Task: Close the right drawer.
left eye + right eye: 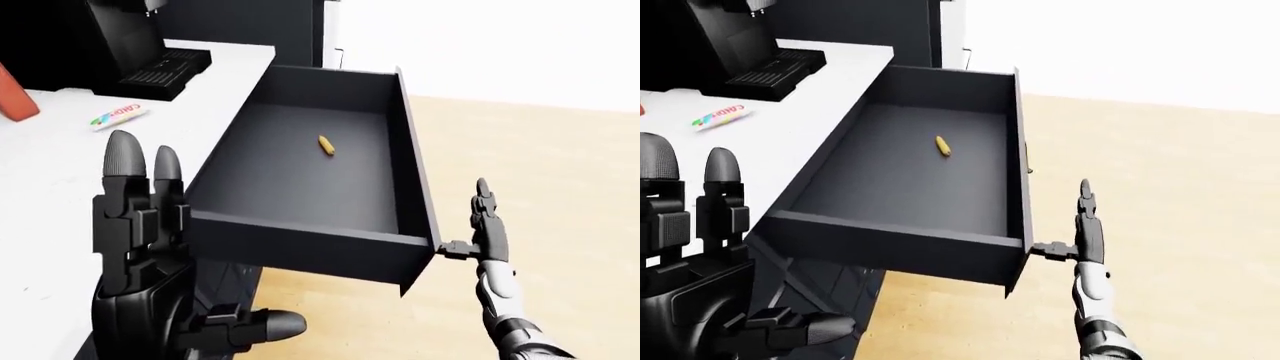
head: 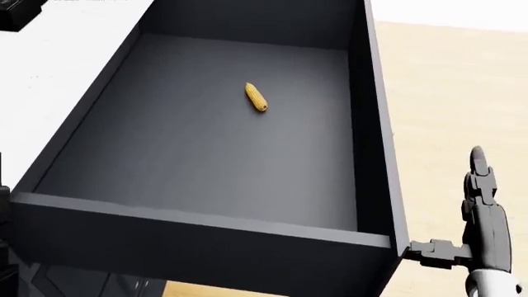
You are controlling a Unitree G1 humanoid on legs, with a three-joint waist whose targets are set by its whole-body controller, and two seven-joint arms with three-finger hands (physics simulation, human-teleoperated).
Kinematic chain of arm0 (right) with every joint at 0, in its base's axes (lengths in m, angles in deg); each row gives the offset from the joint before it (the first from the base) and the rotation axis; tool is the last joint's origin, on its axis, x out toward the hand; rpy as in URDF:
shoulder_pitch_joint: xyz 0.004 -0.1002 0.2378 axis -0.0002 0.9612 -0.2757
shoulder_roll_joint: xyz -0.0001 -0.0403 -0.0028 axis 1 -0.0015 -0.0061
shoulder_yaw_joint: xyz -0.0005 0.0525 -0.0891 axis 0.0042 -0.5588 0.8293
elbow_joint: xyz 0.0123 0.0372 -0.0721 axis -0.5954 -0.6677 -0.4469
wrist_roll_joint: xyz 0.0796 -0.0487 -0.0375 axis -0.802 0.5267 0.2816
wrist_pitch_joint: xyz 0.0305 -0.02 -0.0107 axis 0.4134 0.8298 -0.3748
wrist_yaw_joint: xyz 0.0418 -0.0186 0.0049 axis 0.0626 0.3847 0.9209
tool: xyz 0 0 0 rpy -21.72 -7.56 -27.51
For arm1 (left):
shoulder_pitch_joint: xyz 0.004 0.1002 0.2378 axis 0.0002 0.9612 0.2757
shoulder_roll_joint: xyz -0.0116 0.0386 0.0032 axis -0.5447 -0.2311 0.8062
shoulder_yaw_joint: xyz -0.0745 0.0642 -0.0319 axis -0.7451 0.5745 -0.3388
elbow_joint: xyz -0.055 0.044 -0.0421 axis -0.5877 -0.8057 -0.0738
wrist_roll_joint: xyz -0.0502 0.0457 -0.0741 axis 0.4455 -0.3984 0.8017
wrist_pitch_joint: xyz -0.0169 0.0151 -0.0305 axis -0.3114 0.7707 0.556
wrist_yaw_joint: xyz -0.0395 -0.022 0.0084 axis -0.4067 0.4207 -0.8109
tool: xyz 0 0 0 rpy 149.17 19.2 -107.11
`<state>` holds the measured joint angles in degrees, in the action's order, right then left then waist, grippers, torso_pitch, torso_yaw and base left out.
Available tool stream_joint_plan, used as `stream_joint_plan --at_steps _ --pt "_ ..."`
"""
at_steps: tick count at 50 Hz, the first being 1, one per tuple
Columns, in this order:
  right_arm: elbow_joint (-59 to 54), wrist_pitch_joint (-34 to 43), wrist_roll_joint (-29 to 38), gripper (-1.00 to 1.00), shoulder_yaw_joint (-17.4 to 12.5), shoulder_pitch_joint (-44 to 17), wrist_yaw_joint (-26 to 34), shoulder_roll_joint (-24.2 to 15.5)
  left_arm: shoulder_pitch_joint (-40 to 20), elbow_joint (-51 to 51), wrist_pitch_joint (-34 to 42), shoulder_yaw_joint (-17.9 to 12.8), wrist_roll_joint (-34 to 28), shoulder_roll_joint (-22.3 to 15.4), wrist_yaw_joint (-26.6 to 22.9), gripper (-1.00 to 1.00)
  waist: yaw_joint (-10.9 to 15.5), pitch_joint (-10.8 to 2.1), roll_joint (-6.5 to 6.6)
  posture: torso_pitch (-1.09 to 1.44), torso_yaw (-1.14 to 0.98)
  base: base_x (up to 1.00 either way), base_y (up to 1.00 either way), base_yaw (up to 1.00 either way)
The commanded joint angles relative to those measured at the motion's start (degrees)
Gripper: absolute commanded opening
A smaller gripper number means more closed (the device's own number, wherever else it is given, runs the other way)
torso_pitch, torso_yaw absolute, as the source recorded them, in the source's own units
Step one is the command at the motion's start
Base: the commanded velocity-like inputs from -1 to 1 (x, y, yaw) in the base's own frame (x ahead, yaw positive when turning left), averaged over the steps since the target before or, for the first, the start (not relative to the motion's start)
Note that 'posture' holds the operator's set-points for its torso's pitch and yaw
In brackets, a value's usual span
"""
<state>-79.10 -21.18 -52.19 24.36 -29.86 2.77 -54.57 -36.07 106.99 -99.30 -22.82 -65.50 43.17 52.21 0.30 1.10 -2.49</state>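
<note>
Clearly the right drawer (image 1: 310,187) is pulled fully out of the white surface (image 1: 60,165), a corn cob (image 2: 255,97) on its floor; closing has not begun. Right hand (image 2: 483,216), fingers spread flat, thumb touching the drawer's near right corner. Only the eye views show the left hand (image 1: 140,225), fingers apart, raised left of the drawer.
</note>
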Motion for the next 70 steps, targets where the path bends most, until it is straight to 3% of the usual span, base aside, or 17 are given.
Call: stream_joint_plan --at_steps 1,25,32,46,70 --pt "1.8 -1.6 1.7 1.0 0.9 -1.6 1.6 0.2 -0.3 2.1 -1.4 0.0 0.1 0.0 0.1 1.0 0.4 -0.85 -0.26 0.0 0.0 0.0 0.0 0.0" --pt "3.8 2.9 2.8 1.0 2.2 -5.7 7.3 1.7 -0.2 2.2 -1.2 0.3 0.0 -0.1 0.2 1.0 0.6 -0.58 -0.53 0.0 0.0 0.0 0.0 0.0" --pt "4.8 4.0 5.4 1.0 3.5 -6.9 5.1 2.1 -0.3 2.3 -1.0 0.2 -0.2 -0.1 0.2 1.0 0.6 -0.49 -0.45 0.0 0.0 0.0 0.0 0.0" --pt "6.3 8.7 7.6 1.0 4.9 -10.9 7.1 4.4 -0.2 3.0 -0.7 0.2 -0.1 -0.2 0.4 1.0 0.6 -0.37 -0.32 0.0 0.0 0.0 0.0 0.0" --pt "3.7 9.6 11.4 1.0 6.3 -15.5 7.7 7.9 0.0 2.3 -1.4 0.5 -0.2 -0.2 0.4 1.0 0.9 -0.49 0.05 0.0 0.0 0.0 0.0 0.0"
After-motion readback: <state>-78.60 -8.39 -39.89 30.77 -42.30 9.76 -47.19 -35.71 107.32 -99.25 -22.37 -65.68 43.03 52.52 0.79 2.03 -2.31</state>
